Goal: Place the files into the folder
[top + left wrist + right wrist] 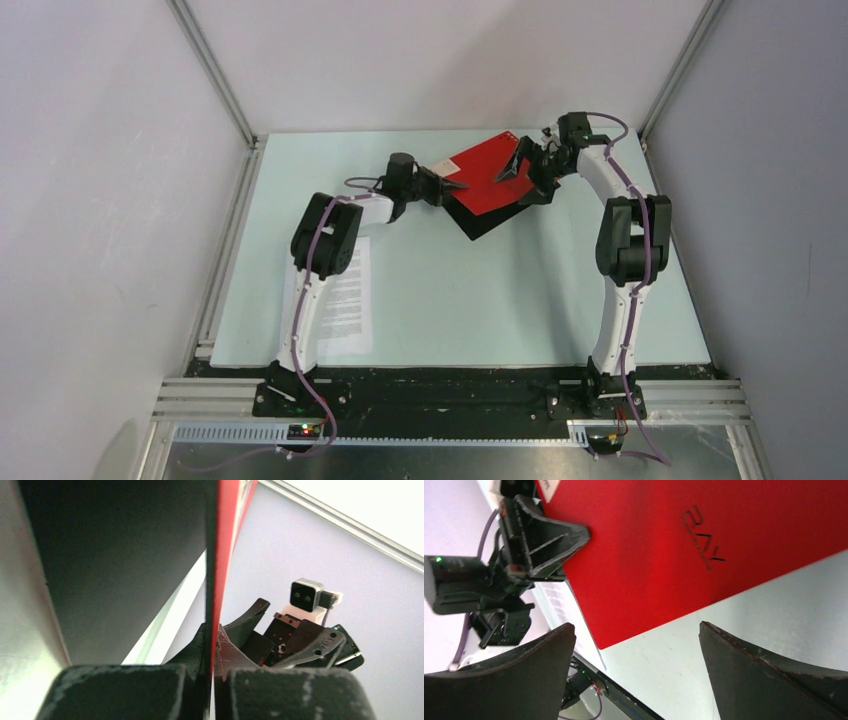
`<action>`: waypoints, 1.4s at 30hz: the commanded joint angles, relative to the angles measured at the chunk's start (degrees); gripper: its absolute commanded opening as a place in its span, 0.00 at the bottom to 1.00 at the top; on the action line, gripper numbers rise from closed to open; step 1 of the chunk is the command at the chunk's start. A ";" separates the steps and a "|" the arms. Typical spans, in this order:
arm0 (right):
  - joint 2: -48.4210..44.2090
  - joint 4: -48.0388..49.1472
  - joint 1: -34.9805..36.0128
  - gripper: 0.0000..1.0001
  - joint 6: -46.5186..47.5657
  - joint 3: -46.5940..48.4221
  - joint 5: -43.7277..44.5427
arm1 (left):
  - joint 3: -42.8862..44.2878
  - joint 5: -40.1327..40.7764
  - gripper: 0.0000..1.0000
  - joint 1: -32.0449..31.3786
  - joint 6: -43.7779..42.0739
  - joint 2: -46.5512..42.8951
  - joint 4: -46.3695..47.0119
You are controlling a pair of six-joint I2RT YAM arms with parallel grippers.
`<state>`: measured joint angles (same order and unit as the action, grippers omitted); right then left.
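The folder [487, 178] lies at the table's far middle, its red cover raised a little above the black inside [481, 223]. My left gripper [451, 187] is shut on the cover's left edge. In the left wrist view the cover [227, 555] runs edge-on between the jaws of that gripper [214, 641], black inner face [125, 555] to the left. My right gripper [518, 166] hovers open above the cover's right part; in its own view the right gripper [634, 632] spans the red cover's [674, 545] corner without touching. The files [350, 298] lie near the left arm's base, partly hidden by it.
Aluminium frame rails [225, 240] border the pale table [500, 300] on the left and right. White walls close the cell behind and beside. The left gripper [544, 535] and a printed sheet [558, 599] show in the right wrist view.
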<state>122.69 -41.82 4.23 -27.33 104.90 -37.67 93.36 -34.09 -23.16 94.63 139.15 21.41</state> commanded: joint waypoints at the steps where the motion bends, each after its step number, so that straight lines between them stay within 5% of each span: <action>1: -2.48 -4.11 0.38 0.98 -1.31 2.50 7.36 | -0.87 -1.07 0.00 -0.99 5.60 -3.61 -5.10; 10: -5.16 -2.65 1.94 0.95 -6.00 -1.86 7.82 | -2.81 -2.00 0.00 -1.51 6.98 -5.27 -6.12; 17: 2.43 -4.64 1.03 0.87 -8.00 6.75 12.35 | -4.94 -3.20 0.01 -1.75 7.45 -7.76 -8.39; 23: 4.48 3.85 -1.13 0.83 -13.84 5.88 0.32 | -4.73 -4.60 0.04 -2.08 7.47 -8.49 -13.08; 29: 1.42 3.35 -2.84 0.84 -14.31 0.95 -0.64 | -3.11 -3.33 0.00 -2.35 5.74 -8.71 -16.95; 34: 1.69 14.68 -3.60 0.90 -20.19 -6.24 -3.56 | -2.06 -5.26 0.00 -2.74 6.23 -8.62 -18.00; 42: 4.66 28.31 -3.31 0.72 -25.22 -4.95 -6.56 | -3.19 -5.80 0.03 -3.55 7.42 -9.07 -19.51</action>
<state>126.89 -26.09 0.51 -49.41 97.60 -40.47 90.54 -34.13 -24.34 100.64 133.16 9.76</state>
